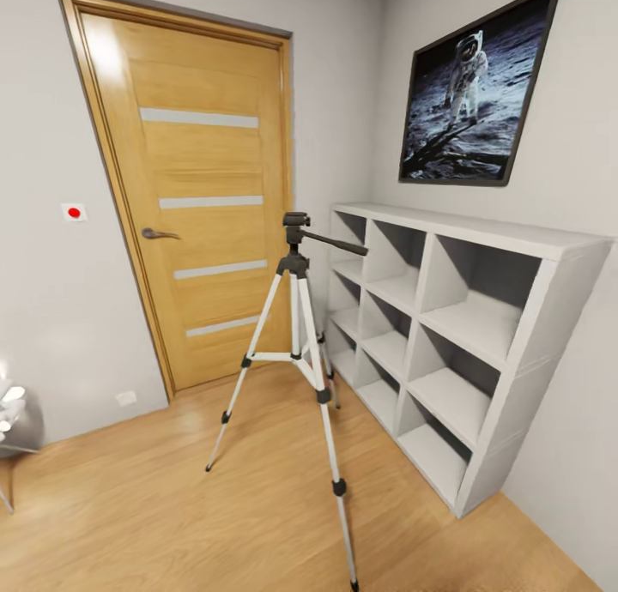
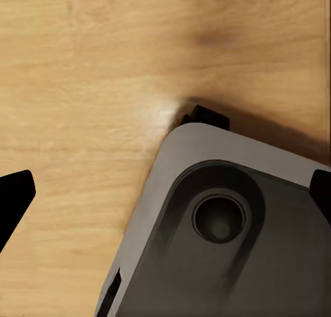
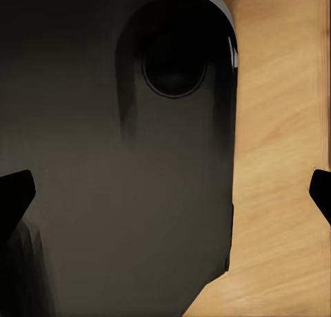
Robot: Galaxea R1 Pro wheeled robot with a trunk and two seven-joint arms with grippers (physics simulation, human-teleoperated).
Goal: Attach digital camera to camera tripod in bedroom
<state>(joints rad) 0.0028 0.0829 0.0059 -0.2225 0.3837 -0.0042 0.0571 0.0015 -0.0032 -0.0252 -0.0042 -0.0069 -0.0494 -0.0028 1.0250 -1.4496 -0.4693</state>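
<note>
Room: a bedroom corner with a light wood plank floor (image 1: 154,515) and pale grey walls.
Door: a tall honey-coloured wooden door (image 1: 202,206) with four pale horizontal strips and a dark lever handle fills the upper left of the head view; it is closed.
Tripod: the tall camera tripod (image 1: 296,360), with silver-white telescoping legs, black joints and a black head, stands upright on the floor at centre frame. Its pan handle juts right, towards the shelf. The mounting head is bare.
Shelf: a white cube shelf unit (image 1: 446,335) runs along the right wall, just beside the tripod; its compartments look empty.
Picture: a dark-framed astronaut photograph (image 1: 472,94) hangs at upper right, above the shelf.
Camera: the small black digital camera cannot be found here, so its place is unknown.
Left gripper: in the left wrist view, dark fingertips (image 2: 14,200) sit at opposite frame edges, spread apart and holding nothing, above the robot's grey rounded base (image 2: 227,227) and the floor.
Right gripper: its dark fingertips (image 3: 14,193) are likewise spread wide and empty, over the same dark base.
Step in hand: judged as surveying the bedroom, the tripod now located.
Next move: probably searching for the camera and grasping it before any mounting.
</note>
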